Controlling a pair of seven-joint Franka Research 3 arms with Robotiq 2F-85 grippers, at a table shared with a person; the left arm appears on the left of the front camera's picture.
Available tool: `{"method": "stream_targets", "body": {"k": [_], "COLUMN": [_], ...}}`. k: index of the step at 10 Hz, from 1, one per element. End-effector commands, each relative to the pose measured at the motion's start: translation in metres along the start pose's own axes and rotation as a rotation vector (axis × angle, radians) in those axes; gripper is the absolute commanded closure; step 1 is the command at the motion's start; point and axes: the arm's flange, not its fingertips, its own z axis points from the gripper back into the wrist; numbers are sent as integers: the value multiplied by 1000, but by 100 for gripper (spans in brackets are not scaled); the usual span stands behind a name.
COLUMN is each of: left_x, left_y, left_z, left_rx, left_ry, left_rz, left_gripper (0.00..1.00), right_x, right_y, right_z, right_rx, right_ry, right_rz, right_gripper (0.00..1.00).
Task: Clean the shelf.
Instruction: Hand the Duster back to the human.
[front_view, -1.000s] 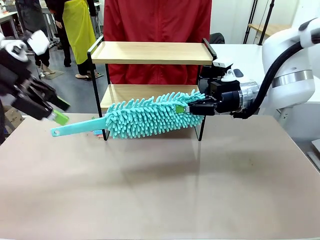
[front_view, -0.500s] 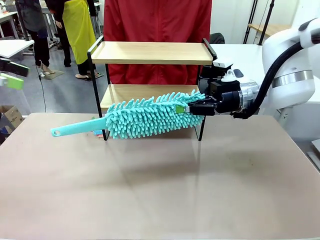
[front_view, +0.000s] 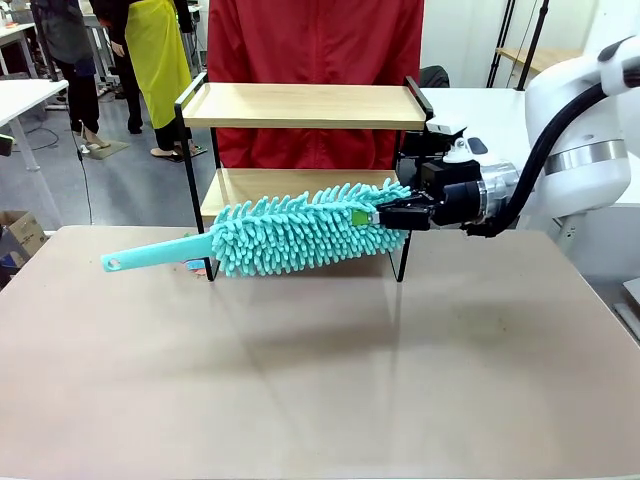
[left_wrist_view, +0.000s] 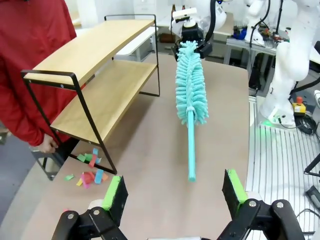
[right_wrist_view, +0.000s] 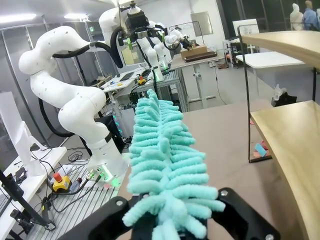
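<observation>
The shelf (front_view: 305, 105) stands at the table's far side, its two wooden boards bare. My right gripper (front_view: 375, 217) is shut on the fluffy end of a teal duster (front_view: 300, 232), held level just in front of the lower board with its handle (front_view: 150, 255) pointing left. In the right wrist view the duster (right_wrist_view: 162, 160) runs away from the fingers (right_wrist_view: 240, 212), and the shelf (right_wrist_view: 295, 132) lies to the right. My left gripper (left_wrist_view: 173, 192) is open above the table's left end, facing the duster's handle (left_wrist_view: 191, 150) and the shelf (left_wrist_view: 100, 65).
Coloured paper scraps (left_wrist_view: 87, 172) lie on the table by the shelf's left front leg. A person in red (front_view: 315, 40) stands behind the shelf, one hand (left_wrist_view: 47, 145) near its base. The brown table (front_view: 320, 370) stretches wide in front.
My left arm has swung up and to the left, leaving the front view. The right arm and the duster have stayed still.
</observation>
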Motion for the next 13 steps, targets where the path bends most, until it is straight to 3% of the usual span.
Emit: {"method": "stream_targets", "body": {"k": [1, 3, 7, 13], "left_x": [5, 5, 5, 5], "left_y": [0, 0, 0, 0], "left_z": [-4, -4, -4, -4], "left_rx": [2, 2, 2, 2], "left_ry": [-14, -14, -14, -14], "left_rz": [2, 2, 2, 2], "left_gripper": [0, 0, 0, 0], "right_x": [25, 51, 94, 96], "right_y": [16, 32, 75, 126], "right_z": [13, 27, 81, 195], "right_rx": [-6, -66, -326, -1105], "right_ry": [-109, -211, -382, -487], "right_rz": [86, 152, 240, 293], "right_gripper": [84, 84, 84, 84]}}
